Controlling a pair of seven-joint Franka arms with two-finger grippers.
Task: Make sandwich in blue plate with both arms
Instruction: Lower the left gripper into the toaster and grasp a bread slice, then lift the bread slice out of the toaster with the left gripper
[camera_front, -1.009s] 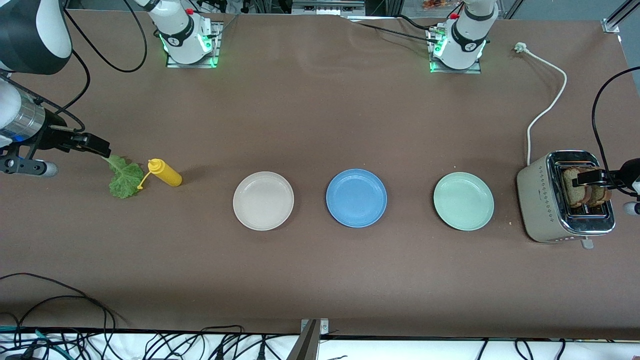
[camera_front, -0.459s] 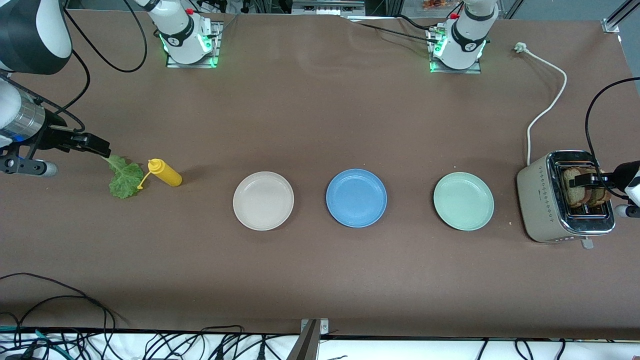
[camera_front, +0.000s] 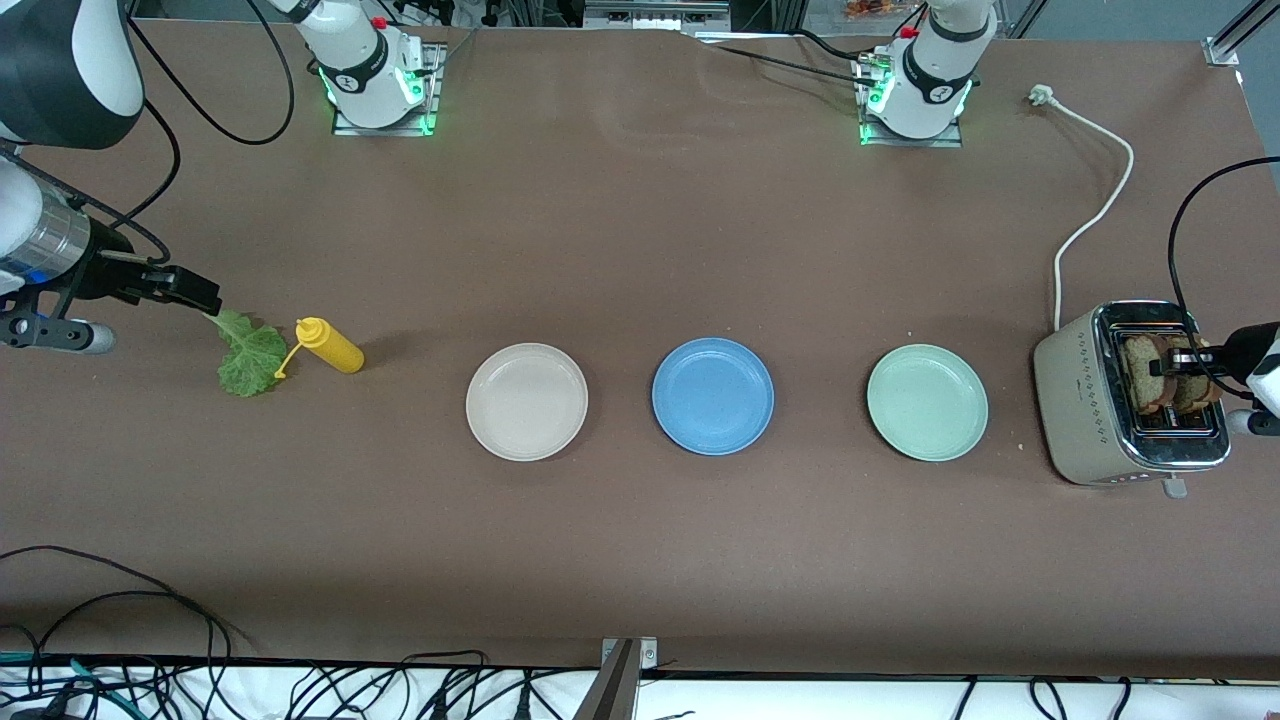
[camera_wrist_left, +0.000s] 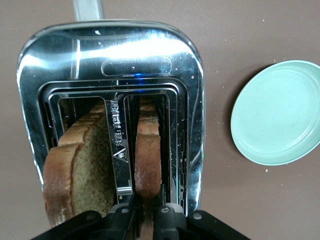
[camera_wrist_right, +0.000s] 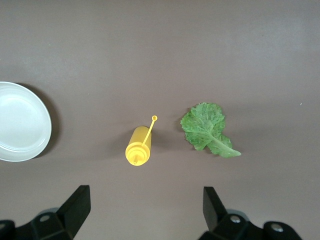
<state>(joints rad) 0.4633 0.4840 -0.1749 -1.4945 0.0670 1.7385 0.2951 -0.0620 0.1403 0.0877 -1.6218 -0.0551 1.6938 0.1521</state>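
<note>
Left gripper (camera_wrist_left: 142, 216) is over the toaster (camera_front: 1090, 400) at the left arm's end of the table, jaws pinched on the top edge of one bread slice (camera_wrist_left: 148, 160); the second slice (camera_wrist_left: 80, 165) stands in the neighbouring slot, untouched. Right gripper (camera_wrist_right: 145, 205) hangs spread wide over bare table near the lettuce (camera_wrist_right: 206, 129) and yellow bottle (camera_wrist_right: 139, 147) at the right arm's end; that arm waits. Blue plate (camera_front: 712, 396) sits empty, middle of three, between the white plate (camera_front: 526, 401) and green plate (camera_front: 927, 402). Step in hand, as judged: pull the gripped slice out. To do it well, lift straight up along the slot so the crust does not drag the metal guide or tip the toaster; clear the rim fully before swinging toward the blue plate, passing over the green one. Grip is narrow and on the crust only, so the slice may pivot or crumble; move slowly. Writing: small embossed marks on the divider between the slots, not readable. No brand legible elsewhere.
</note>
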